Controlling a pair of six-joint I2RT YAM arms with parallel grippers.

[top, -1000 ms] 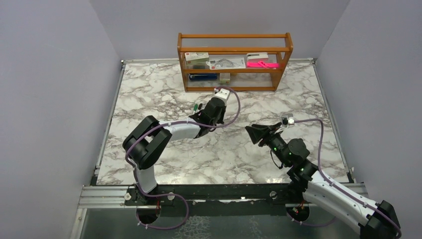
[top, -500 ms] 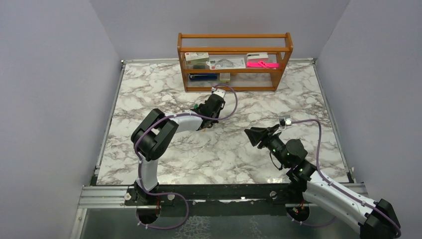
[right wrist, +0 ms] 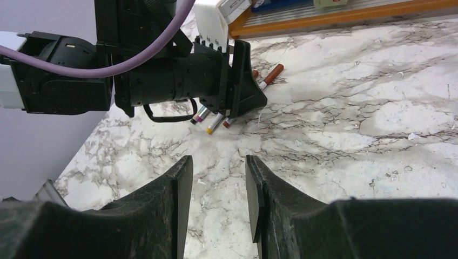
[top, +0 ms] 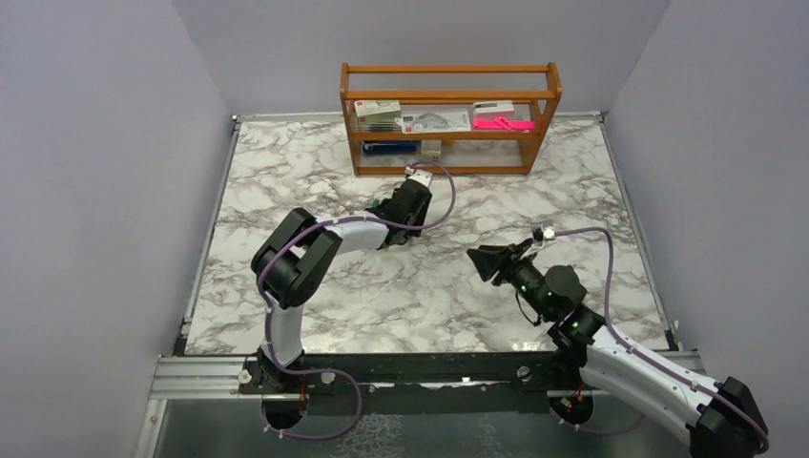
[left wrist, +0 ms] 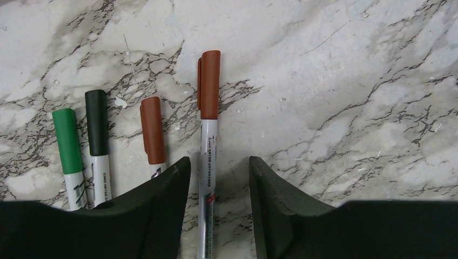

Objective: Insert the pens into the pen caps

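Note:
In the left wrist view several pens lie side by side on the marble table, each with its cap on. From the left the pen caps are green (left wrist: 67, 141), black (left wrist: 97, 123), red-brown (left wrist: 153, 130) and a second red-brown (left wrist: 209, 84). That last pen (left wrist: 207, 178) lies flat between the fingers of my left gripper (left wrist: 219, 162). The jaws stand open, with a clear gap on the pen's right. My left gripper (top: 391, 214) hangs low over the pens. My right gripper (right wrist: 216, 159) is open over bare marble with nothing in it, at the right of centre (top: 482, 260).
A wooden shelf rack (top: 448, 119) stands at the back of the table, holding boxes and a flat pink object (top: 503, 123). In the right wrist view the left arm (right wrist: 162, 81) fills the upper left. Grey walls close in both sides.
My left gripper has moved lower and opened, letting go of the red-brown-capped pen, which now lies on the table. My right gripper drifted slightly toward the near edge.

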